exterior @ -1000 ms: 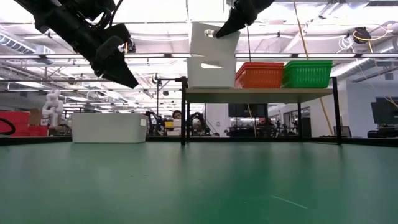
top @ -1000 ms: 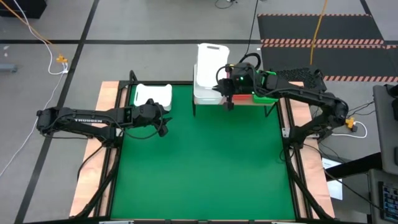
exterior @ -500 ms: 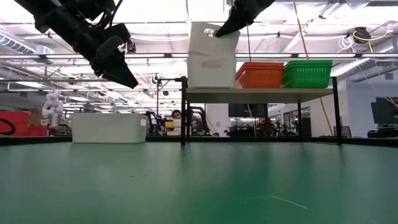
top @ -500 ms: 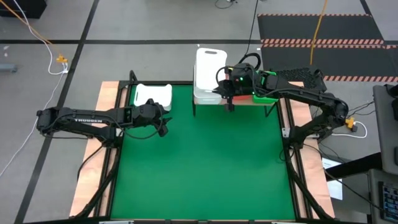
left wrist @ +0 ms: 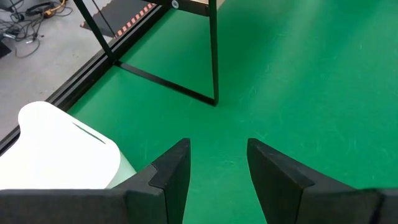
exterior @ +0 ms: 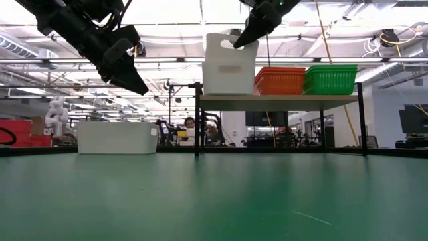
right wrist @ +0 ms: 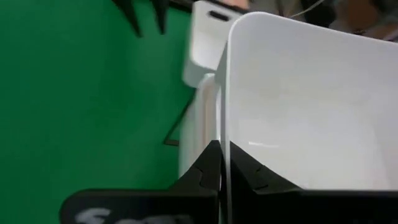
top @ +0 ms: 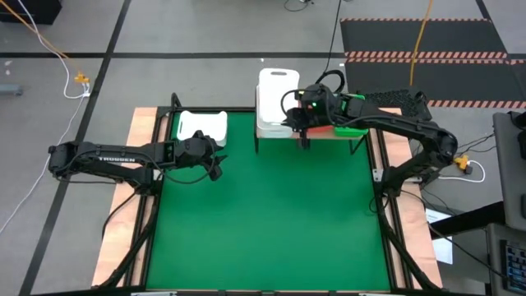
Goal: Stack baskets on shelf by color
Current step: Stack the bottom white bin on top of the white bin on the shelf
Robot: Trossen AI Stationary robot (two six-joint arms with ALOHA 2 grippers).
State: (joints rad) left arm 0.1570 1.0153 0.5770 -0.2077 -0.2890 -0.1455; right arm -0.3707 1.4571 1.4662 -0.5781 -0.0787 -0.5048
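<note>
The wooden shelf [exterior: 287,98] stands at the table's far edge. On it sit a white basket [exterior: 230,63] partly nested in another white one [right wrist: 200,124], an orange-red basket [exterior: 279,80] and a green basket [exterior: 329,78]. My right gripper [exterior: 242,43] is shut on the upper white basket's wall. Another white basket [top: 202,126] rests on its base at the table's far left. My left gripper [left wrist: 217,168] hovers open just near of it, holding nothing. My right gripper pinches the upper white basket's wall at its rim [right wrist: 226,134], one finger inside and one outside, on the basket's right side. The fingers slant down from the table's right. The basket is tipped with its far end raised, its lower part down inside the white basket beneath.
The shelf's thin black legs [left wrist: 213,56] stand on the green table between the two arms. The table's near half [top: 271,222] is bare green surface. People and equipment show in the room beyond the table in the low view.
My right gripper has eased down a little with the white basket. The basket was tipped, its far end raised above the lower white basket; it is now lower and partly in that basket, its far end still raised.
</note>
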